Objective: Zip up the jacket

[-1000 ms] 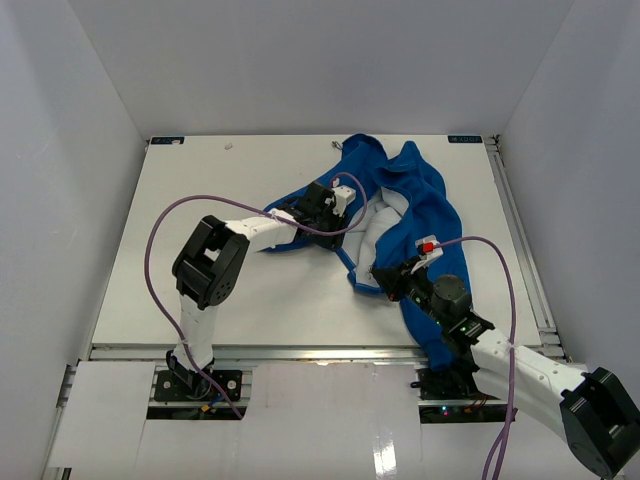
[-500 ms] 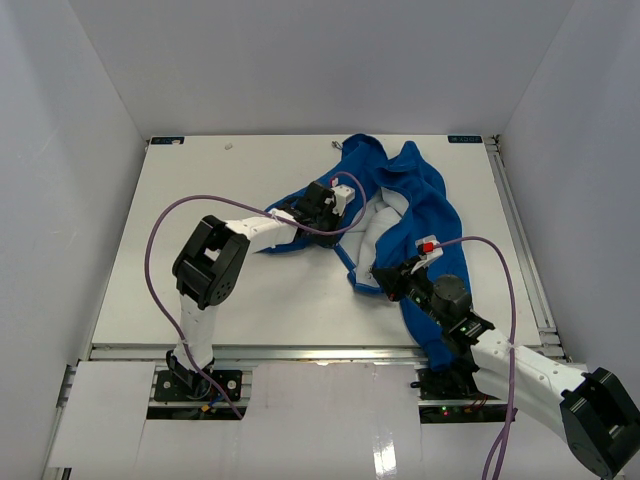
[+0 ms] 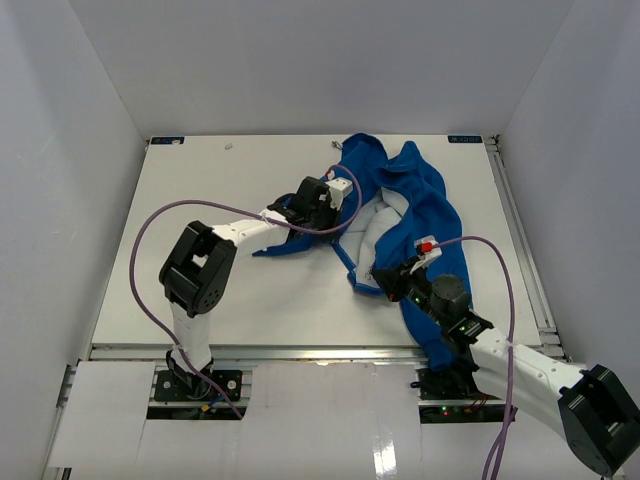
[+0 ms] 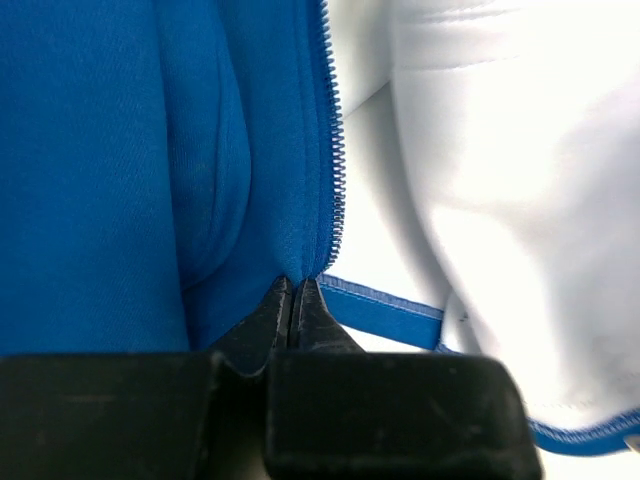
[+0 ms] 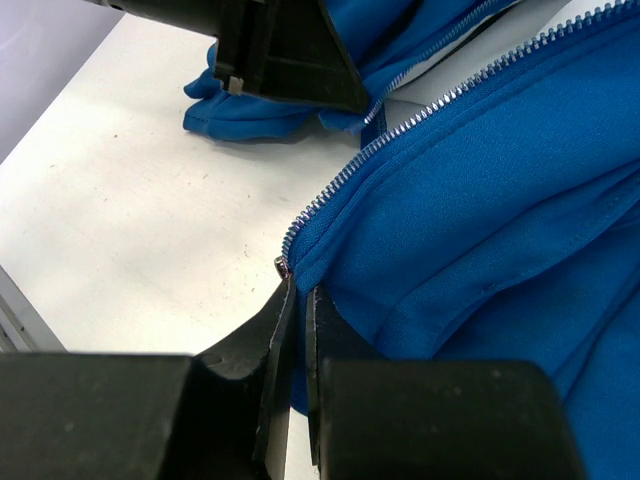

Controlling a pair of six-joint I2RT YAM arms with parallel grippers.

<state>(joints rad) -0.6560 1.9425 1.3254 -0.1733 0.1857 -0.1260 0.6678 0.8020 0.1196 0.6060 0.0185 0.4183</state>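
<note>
the jacket point(image 3: 425, 195) lies crumpled and open on the far right part of the worktop point(image 3: 190, 190), and the zipping itself has not begun: the two front edges lie apart, with the white lining point(image 4: 500, 150) showing between them. the left hand point(image 4: 297, 300) is pinched closed on the blue fabric right at the lower end of one row of zipper teeth point(image 4: 335, 150), where the cloth puckers at its tips. the right hand point(image 5: 297, 300) is likewise closed on the other front edge, at the low end of its own row of teeth, just beside a small metal piece point(image 5: 281, 265) (slider or end pin, too small to tell). so i judge the preparation is about done, with each bottom corner held, while everything that counts is left to do: bringing the two ends together, seating one in the other, and drawing the slider up the whole front. no length of the teeth is joined anywhere in view.
</note>
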